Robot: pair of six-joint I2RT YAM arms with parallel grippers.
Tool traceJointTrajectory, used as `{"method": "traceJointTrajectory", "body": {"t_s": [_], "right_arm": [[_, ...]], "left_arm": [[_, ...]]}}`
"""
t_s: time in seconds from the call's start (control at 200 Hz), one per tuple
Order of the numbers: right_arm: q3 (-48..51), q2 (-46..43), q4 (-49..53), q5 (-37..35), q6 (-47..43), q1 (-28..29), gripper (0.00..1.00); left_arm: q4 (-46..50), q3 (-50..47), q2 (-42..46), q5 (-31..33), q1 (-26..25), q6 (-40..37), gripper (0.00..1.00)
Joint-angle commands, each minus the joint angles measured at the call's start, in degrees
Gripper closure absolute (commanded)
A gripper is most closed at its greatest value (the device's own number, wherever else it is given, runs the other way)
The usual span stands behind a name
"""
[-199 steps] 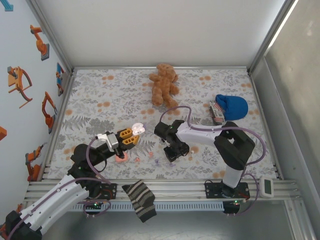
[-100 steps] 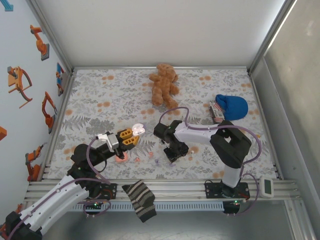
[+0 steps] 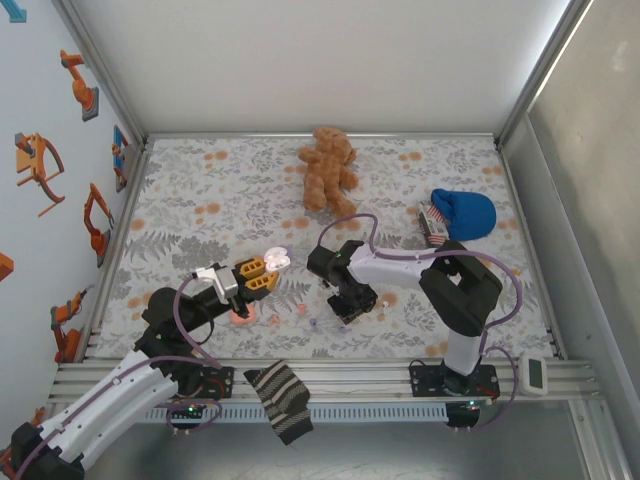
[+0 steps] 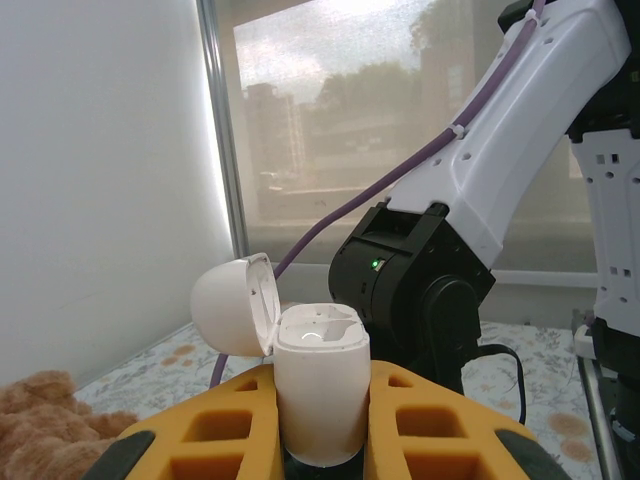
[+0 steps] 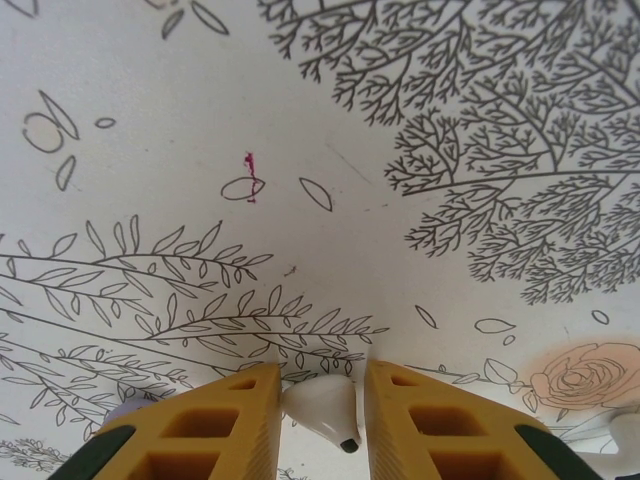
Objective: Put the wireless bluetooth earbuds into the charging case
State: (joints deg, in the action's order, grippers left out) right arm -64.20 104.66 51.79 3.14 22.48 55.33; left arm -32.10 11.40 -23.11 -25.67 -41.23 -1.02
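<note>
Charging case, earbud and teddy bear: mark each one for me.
Charging case point(image 4: 320, 395): left wrist view, front of its white body.
Earbud point(image 5: 320, 398): right wrist view, its white bulb.
Teddy bear point(image 3: 327, 175): top view, its belly.

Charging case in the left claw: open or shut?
Open: the charging case stands with its lid hinged back, inside exposed.
</note>
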Motion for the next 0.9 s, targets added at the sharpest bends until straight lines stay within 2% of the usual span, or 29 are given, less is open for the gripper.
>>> {"method": "traceJointTrajectory", "body": {"t_s": [0.0, 0.601, 0.896], "right_arm": [[-0.28, -0.11, 0.95, -1.54, -0.06, 0.17, 0.74], [-0.76, -5.41, 0.72, -4.12, 0.2, 0.13, 0.78], [-1.23, -15.95, 0.75, -7.71, 1.96, -2.26, 0.78]], "left_arm": [[-1.15, 0.51, -0.04, -0.17, -0.27, 0.01, 0.92], [-2.95, 1.89, -3.3, -1.13, -0.33, -0.47, 0.92], [-5.58, 2.29, -5.5, -1.66, -0.34, 0.06, 0.92]]}}
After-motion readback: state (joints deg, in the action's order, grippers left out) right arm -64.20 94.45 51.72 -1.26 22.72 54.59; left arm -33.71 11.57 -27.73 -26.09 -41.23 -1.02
